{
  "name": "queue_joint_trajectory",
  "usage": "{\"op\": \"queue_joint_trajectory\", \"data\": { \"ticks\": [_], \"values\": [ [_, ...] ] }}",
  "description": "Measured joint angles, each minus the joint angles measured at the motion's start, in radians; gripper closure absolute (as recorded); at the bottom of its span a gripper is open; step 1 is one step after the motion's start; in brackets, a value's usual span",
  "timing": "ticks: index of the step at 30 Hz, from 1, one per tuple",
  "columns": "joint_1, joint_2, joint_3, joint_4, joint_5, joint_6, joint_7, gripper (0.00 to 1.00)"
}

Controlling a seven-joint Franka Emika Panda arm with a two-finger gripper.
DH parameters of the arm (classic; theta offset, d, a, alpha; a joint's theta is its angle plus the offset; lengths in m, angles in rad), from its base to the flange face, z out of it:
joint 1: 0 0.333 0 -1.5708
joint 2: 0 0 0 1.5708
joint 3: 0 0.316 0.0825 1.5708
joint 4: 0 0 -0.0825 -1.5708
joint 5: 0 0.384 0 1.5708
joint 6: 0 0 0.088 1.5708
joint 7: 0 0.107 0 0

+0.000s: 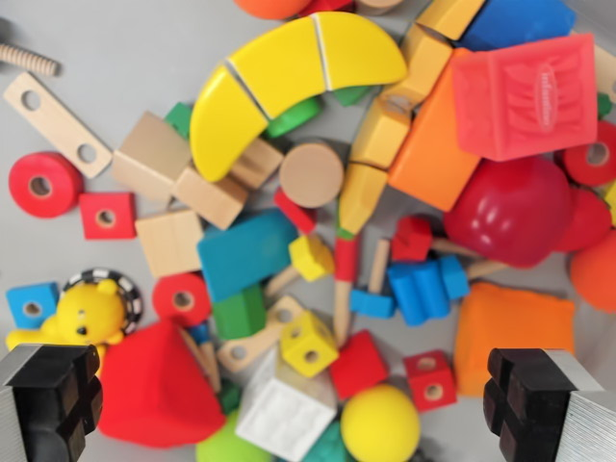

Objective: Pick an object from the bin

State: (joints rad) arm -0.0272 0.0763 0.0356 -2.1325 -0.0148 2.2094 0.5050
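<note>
My gripper (298,404) is wide open, nothing between the fingers (50,395), hanging above the pile without touching it. Between the tips: white cube (285,412), yellow ball (380,424), red cube (359,364), small yellow cube (308,344). By the finger at the wrist view's left: red wedge (159,388), yellow bear (85,318). By the other finger: orange block (510,332). Farther up: blue block (248,253), yellow banana (284,82) in three segments, pink embossed cube (527,96), dark red apple (510,210). Only some things sit on the grey bin floor (115,58).
</note>
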Motion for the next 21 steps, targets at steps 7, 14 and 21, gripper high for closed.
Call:
{"op": "queue_joint_trajectory", "data": {
  "ticks": [7,14,21],
  "values": [
    [0.009,0.003,0.007,-0.022,0.0,0.024,-0.049,0.0],
    [0.017,0.006,0.016,-0.045,0.0,0.05,-0.1,0.0],
    [0.028,0.013,0.025,-0.067,0.0,0.08,-0.157,0.0]
  ]
}}
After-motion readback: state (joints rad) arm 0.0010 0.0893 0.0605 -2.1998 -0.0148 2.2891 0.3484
